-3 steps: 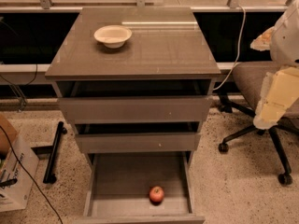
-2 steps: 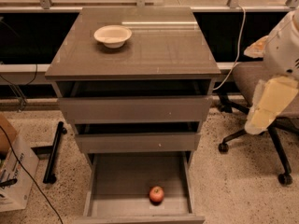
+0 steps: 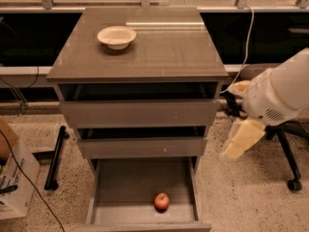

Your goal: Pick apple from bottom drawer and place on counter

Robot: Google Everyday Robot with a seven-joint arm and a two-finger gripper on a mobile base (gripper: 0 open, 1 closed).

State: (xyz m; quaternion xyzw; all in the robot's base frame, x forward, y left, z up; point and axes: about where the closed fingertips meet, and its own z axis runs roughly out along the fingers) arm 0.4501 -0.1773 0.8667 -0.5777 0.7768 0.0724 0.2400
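The apple (image 3: 161, 201), small and red, lies in the open bottom drawer (image 3: 126, 185), near its front and a little right of centre. The counter (image 3: 159, 50) is the glossy grey-brown top of the cabinet and carries a white bowl (image 3: 116, 36) at its back left. My gripper (image 3: 239, 141), cream-coloured on a white arm, hangs in the air just right of the cabinet, level with the middle drawer. It is above and to the right of the apple and holds nothing that I can see.
The two upper drawers (image 3: 140, 112) are pulled out slightly. An office chair base (image 3: 289, 158) stands behind my arm at the right. A cardboard box (image 3: 13, 178) and a black bar (image 3: 54, 157) lie on the floor at the left. A cable (image 3: 248, 37) hangs at the back right.
My arm and gripper have moved left and down, closer to the cabinet's right side. The apple, drawers and bowl have not moved.
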